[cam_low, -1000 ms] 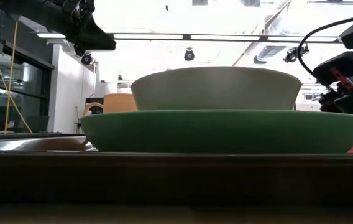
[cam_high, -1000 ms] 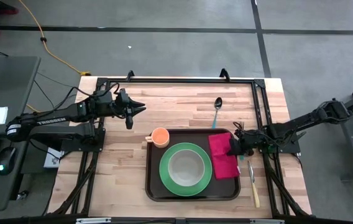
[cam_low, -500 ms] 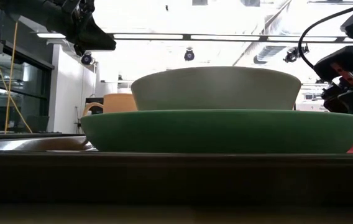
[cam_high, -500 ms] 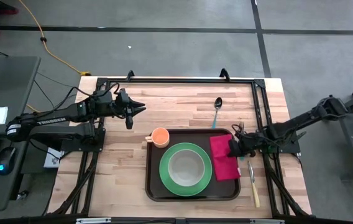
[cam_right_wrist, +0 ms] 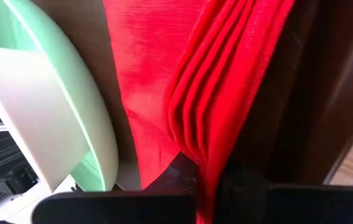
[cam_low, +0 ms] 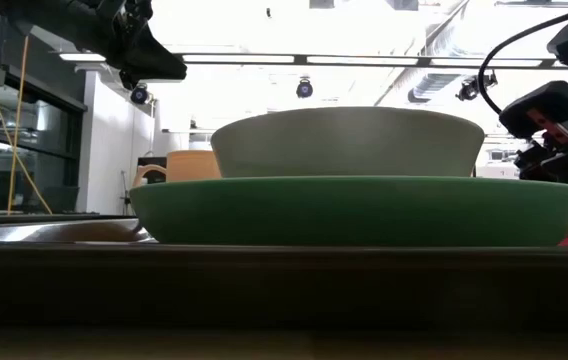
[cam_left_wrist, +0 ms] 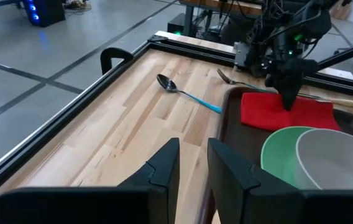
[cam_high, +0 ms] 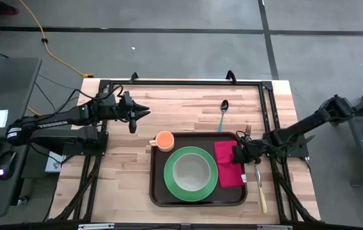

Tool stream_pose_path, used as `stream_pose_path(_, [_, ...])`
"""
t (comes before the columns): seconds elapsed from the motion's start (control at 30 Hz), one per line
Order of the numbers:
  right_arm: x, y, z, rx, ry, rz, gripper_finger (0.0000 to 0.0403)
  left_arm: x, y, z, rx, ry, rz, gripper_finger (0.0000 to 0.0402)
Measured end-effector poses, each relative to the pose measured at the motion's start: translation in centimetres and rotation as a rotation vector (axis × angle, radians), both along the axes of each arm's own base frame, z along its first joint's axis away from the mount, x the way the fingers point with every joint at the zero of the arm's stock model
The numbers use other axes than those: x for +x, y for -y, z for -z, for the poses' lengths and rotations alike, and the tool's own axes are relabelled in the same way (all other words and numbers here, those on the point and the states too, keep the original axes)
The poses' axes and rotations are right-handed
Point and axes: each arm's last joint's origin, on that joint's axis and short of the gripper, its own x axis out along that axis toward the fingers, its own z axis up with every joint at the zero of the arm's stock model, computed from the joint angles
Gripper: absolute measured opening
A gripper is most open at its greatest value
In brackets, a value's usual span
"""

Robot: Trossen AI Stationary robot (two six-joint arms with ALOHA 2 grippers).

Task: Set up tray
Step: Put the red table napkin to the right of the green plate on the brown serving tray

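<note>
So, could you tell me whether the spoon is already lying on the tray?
No, the spoon lies on the bare wooden table beyond the tray.

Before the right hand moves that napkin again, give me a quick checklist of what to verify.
1. Right hand shut on the red napkin: ok.
2. Napkin inside the tray: mostly; whether its right edge rides on the rim, cannot tell.
3. Green plate and bowl clear of the napkin: ok.
4. Fork and knife on the table, outside the tray: ok.
5. Left hand away from the tray: ok.
</note>
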Motion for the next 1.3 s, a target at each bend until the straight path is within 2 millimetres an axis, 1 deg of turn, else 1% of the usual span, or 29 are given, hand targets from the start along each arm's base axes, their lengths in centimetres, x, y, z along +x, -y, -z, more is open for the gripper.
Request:
stream_pose_path(0.37, [0.79,-0.37,-0.26,0.012,-0.033,-0.012,0.0,0.0,0.0,0.01,0.002,-0.002,0.002,0.0113])
stream_pose_path(0.87, [0.78,-0.37,-0.24,0.015,-0.036,-0.01,0.0002,0.02,0.07,0.01,-0.002,-0.001,0.026,0.0113])
stream_pose_path(0.97, [0.79,-0.39,-0.26,0.019,-0.034,-0.015,0.0016,0.02,0.07,0.01,-0.002,-0.001,0.026,0.0113])
stream_pose_path(1.2, [0.78,-0.43,-0.27,0.034,-0.039,-0.02,0.0069,0.02,0.09,0.01,-0.002,-0.001,0.032,0.0113])
stream_pose_path(1.3, [0.85,-0.46,-0.37,0.04,-0.028,-0.022,0.0082,0.02,0.09,0.01,-0.003,-0.001,0.033,0.0113])
